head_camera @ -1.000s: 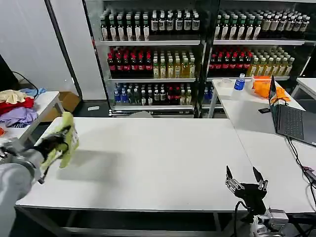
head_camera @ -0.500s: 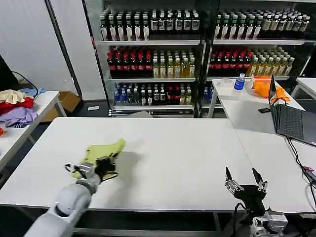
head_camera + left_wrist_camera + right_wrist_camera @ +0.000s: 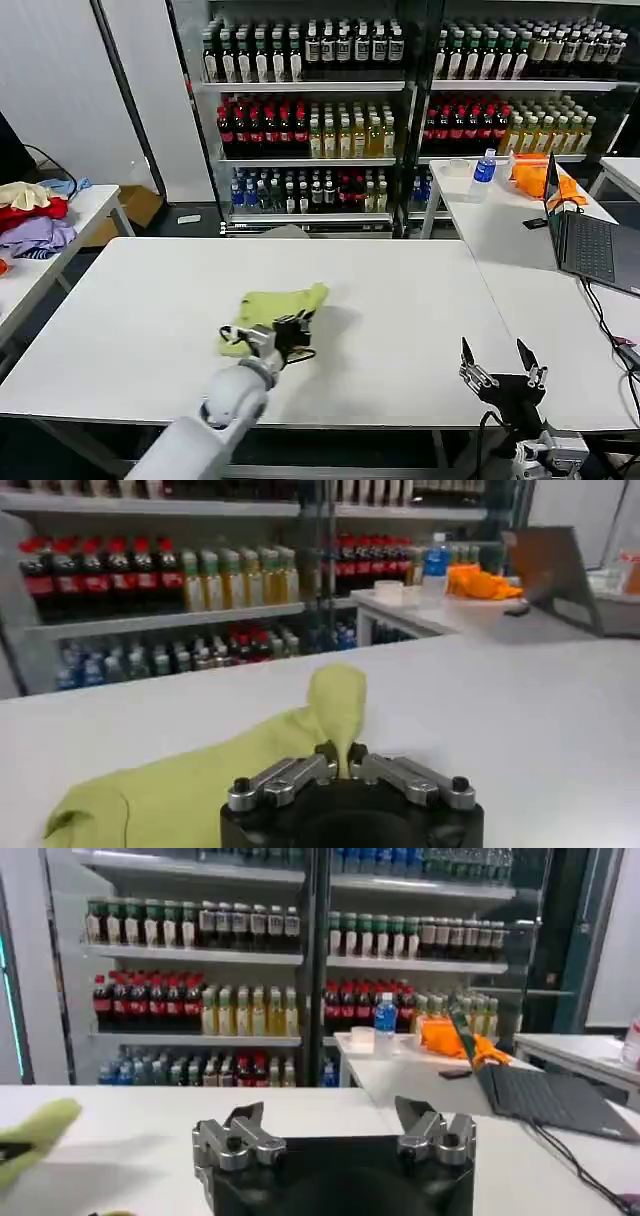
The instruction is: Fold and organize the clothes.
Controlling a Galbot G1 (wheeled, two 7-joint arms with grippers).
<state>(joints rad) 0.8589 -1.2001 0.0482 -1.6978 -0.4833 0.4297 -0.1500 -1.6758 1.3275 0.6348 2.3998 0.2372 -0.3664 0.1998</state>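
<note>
As my left gripper (image 3: pixel 291 331) clamps shut on the lime T-shirt (image 3: pixel 268 307), the bunched cloth lies mid-table, nearer the front edge of the white table (image 3: pixel 400 290).
My right gripper (image 3: pixel 499 366) hangs spread wide off the table's front right corner.

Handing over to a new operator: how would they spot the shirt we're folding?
On the big white table before the drinks shelves, left of centre, lies a crumpled T-shirt, pinched by the left gripper. It is lime yellow-green, unlike the red, purple and cream pile.
</note>
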